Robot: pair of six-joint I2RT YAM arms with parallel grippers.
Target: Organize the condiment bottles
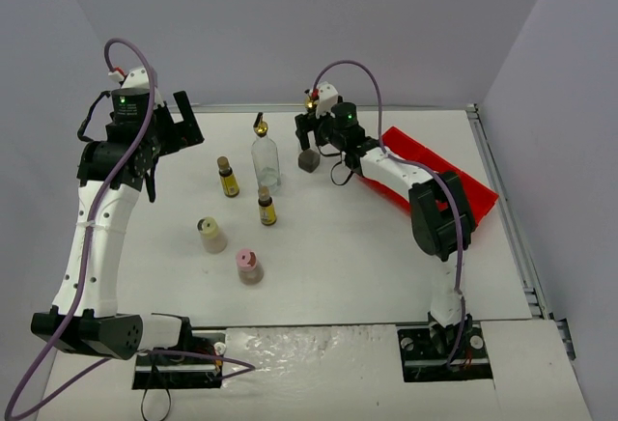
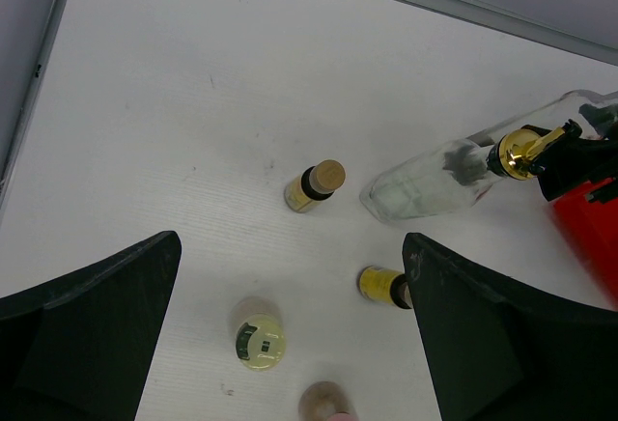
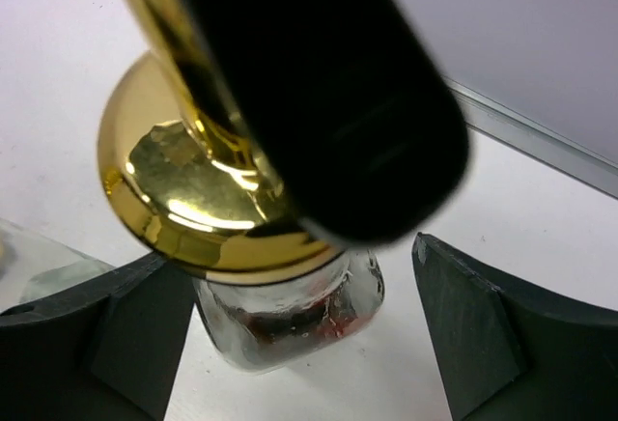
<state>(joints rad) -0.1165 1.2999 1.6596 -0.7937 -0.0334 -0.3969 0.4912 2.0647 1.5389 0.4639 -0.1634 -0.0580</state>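
Upper centre, the right pincer (image 1: 311, 137) is straddling a tall spouted bottle (image 3: 280, 329), jaws spread; closing probably comes next. Left pincer (image 2: 292, 247) is hanging open.

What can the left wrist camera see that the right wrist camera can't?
Only the left wrist view shows a tan-capped amber bottle, a second amber bottle, the cream bottle and a bit of the red tray. Only the right wrist view shows a close-up gold cap on a clear glass bottle standing between the open right fingers. Both show the white table and the rail at its far edge.
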